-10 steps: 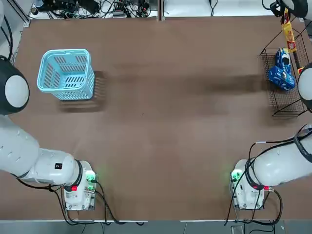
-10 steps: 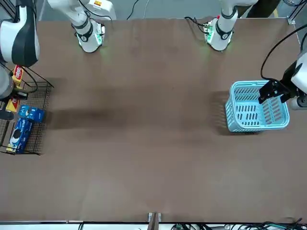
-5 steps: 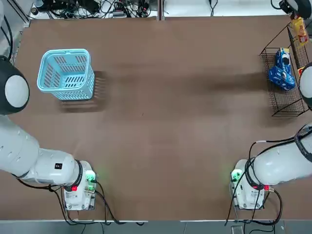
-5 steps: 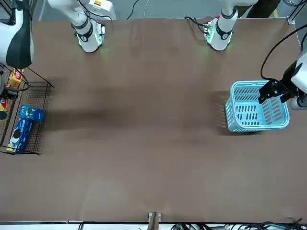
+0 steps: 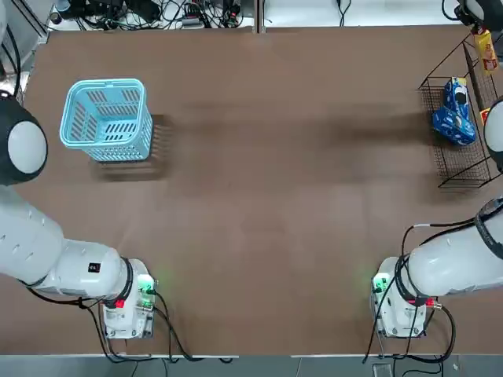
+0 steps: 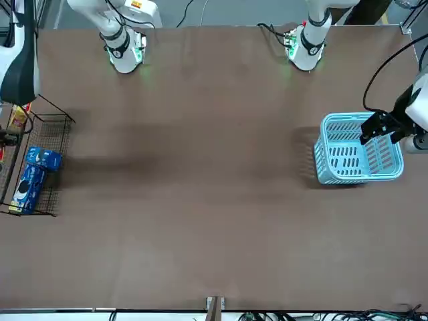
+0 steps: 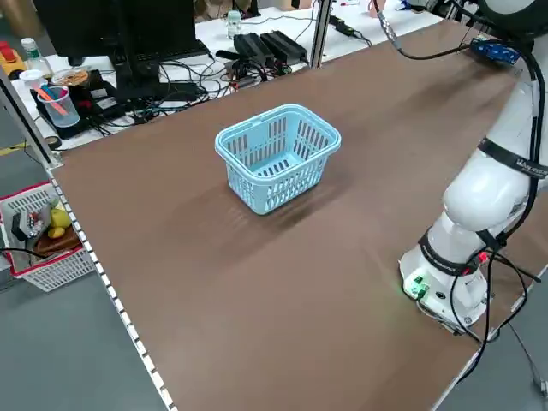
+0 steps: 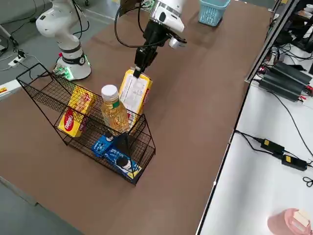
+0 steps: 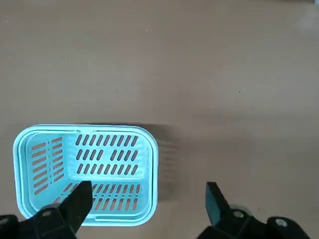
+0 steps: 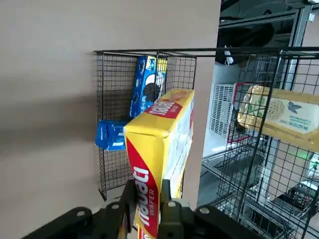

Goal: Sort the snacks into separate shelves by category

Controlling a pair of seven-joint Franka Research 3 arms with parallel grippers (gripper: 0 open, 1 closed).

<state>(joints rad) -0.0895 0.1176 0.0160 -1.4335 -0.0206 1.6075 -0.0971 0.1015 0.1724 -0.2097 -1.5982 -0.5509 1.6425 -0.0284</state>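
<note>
Currently, largest to smallest:

1. Brown surface [image 5: 275, 196]: it carries the black thin-wire rack [image 8: 45, 84].
2. Light blue slotted plastic basket [image 5: 106, 118]: well apart from the rack. The left end effector [image 9: 149, 188], released, hangs over that side.
3. Yellow box with red label [image 10: 147, 169]: clenched by the right end effector [image 8: 139, 72], close by the rack. Lowered off-line, it could snag a wire and twist loose or drag the rack.
4. Clear bottle with white cap [image 8: 115, 116]: upright inside the rack; a swinging box might topple it.
5. Shiny blue packets [image 10: 149, 82]: inside the rack; a misjudged tier would mix categories or crush them.
</note>
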